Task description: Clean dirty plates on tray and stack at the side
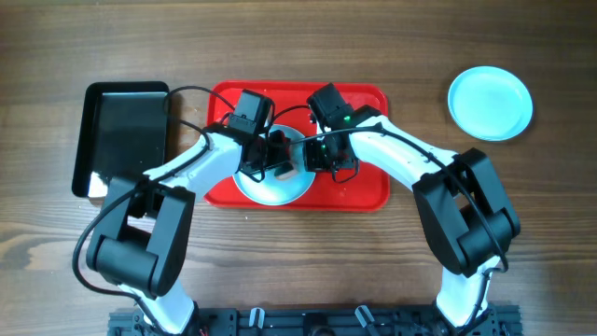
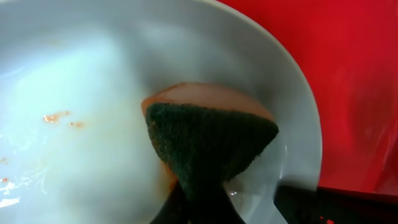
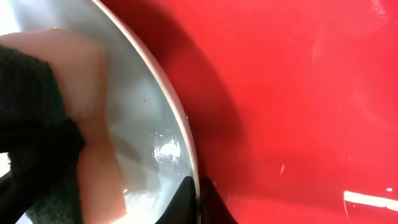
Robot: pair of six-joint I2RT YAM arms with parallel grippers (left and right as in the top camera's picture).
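Observation:
A pale plate (image 1: pixel 270 189) lies on the red tray (image 1: pixel 364 191) at its front middle. My left gripper (image 1: pixel 270 157) is shut on a sponge (image 2: pixel 211 140) with a dark green scouring face and an orange body, pressed on the plate's inside (image 2: pixel 93 93). Small orange smears (image 2: pixel 56 117) remain on the plate's left part. My right gripper (image 3: pixel 199 199) is shut on the plate's rim (image 3: pixel 186 134), one finger inside, one outside over the tray (image 3: pixel 298 93). The sponge also shows in the right wrist view (image 3: pixel 37 124). Another clean plate (image 1: pixel 490 103) lies on the table at the far right.
A black glossy tray (image 1: pixel 126 135) lies left of the red tray, close to the left arm. The wooden table (image 1: pixel 298 37) runs behind both trays and to the right front.

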